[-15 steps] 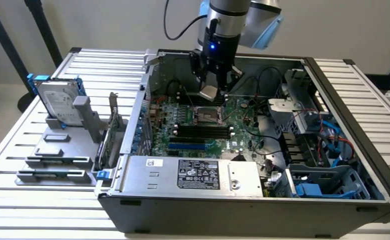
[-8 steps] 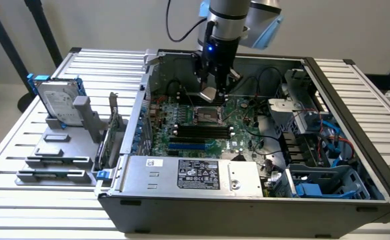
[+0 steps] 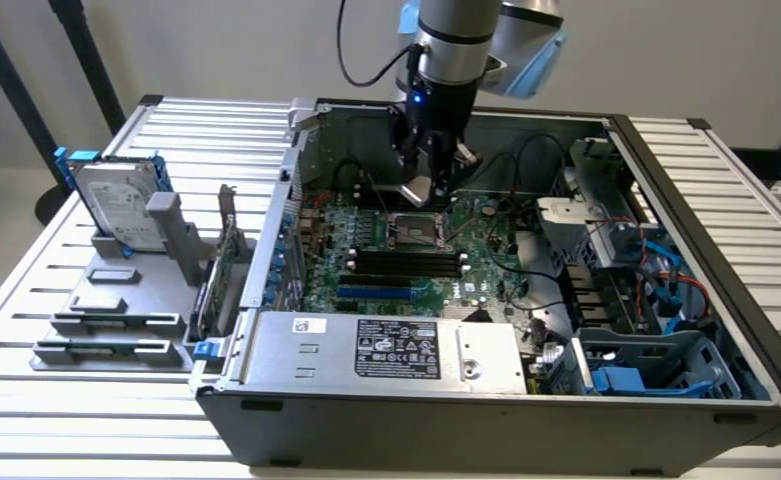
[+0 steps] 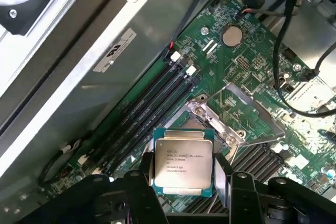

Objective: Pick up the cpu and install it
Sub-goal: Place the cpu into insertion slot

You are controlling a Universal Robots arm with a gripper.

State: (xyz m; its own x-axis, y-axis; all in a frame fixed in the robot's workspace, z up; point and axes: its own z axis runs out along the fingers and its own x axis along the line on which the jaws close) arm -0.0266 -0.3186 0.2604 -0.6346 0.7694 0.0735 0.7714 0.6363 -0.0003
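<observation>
over mobo socket (image 3: 421,232), end effector (image 4: 184,178) clamped on cpu (image 4: 184,156)

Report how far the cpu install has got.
Done: the cpu is picked up, clamped between the fingers of the gripper. In hand: it hangs just above the motherboard's cpu socket inside the computer case. Left: the chip is not yet seated in the socket, whose retention plate stands open.
</observation>
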